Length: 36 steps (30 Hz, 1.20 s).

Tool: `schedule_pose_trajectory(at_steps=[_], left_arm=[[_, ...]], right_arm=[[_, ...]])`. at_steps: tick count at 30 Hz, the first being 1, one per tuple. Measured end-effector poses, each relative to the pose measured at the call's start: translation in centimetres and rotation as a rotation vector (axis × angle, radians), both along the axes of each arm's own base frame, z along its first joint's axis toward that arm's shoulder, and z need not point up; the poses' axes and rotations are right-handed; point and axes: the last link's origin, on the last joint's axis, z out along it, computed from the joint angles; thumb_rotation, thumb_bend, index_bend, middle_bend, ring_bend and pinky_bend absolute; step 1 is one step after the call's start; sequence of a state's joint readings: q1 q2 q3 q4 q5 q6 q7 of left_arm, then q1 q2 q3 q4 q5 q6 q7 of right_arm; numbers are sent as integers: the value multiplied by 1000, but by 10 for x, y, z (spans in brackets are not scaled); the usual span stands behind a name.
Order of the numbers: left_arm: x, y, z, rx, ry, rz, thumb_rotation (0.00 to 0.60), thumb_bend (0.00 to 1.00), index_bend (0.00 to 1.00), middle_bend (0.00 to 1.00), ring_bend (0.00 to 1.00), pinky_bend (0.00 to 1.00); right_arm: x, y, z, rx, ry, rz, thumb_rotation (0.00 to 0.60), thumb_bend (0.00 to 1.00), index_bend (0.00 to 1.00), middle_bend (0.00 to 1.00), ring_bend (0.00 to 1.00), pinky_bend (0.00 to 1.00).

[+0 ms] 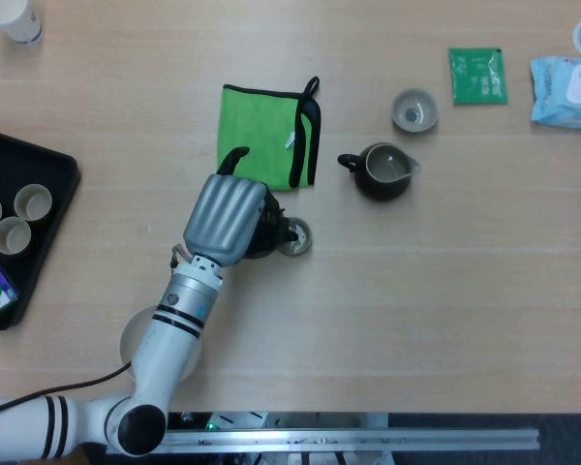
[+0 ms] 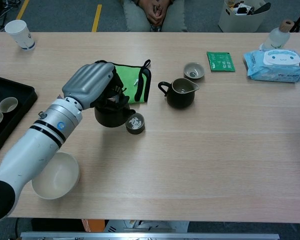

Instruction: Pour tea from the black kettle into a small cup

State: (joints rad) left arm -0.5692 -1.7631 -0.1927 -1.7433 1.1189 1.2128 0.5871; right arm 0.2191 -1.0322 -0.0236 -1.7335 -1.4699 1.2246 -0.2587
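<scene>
Left of centre on the desk, the left hand is wrapped around the black kettle, which is held up beside the small cup. It looks heavy, rigid and breakable, so the top handle seems the safest hold. The right hand is out of sight.

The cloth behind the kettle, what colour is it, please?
Bright green with black edging; the cloth shows best in the head view.

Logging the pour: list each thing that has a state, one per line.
Left hand: gripping the kettle.
Kettle: held up off the table.
Small cup: upright beside the kettle, liquid inside.
Pitcher: upright, open.
Green cloth: lying folded.
Bowl: upright.
</scene>
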Motion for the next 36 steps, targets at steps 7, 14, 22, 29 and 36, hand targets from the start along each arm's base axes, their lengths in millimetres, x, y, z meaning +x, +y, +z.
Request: schedule_pose_trajectory(at_steps=[7, 14, 22, 29, 36], left_arm=[[-19, 4, 22, -21, -112, 47, 600, 380, 1000, 1000, 896, 142], [-44, 6, 30, -28, -149, 63, 600, 380, 978, 1000, 855, 141], [-72, 12, 24, 7, -94, 66, 600, 380, 965, 1000, 840, 142], [-91, 20, 15, 46, -30, 52, 600, 379, 952, 1000, 826, 142], [-106, 24, 8, 66, 43, 40, 600, 380, 930, 985, 801, 143]], right_arm=[[1, 0, 0, -2, -6, 0, 600, 200, 101, 188, 98, 196], [1, 0, 0, -2, -6, -7, 600, 200, 101, 188, 98, 196], [-1, 1, -1, 0, -8, -16, 600, 200, 101, 188, 98, 195], [-2, 2, -1, 2, -12, -25, 600, 200, 101, 188, 98, 195], [-2, 1, -3, 6, -11, -26, 600, 200, 101, 188, 98, 195]])
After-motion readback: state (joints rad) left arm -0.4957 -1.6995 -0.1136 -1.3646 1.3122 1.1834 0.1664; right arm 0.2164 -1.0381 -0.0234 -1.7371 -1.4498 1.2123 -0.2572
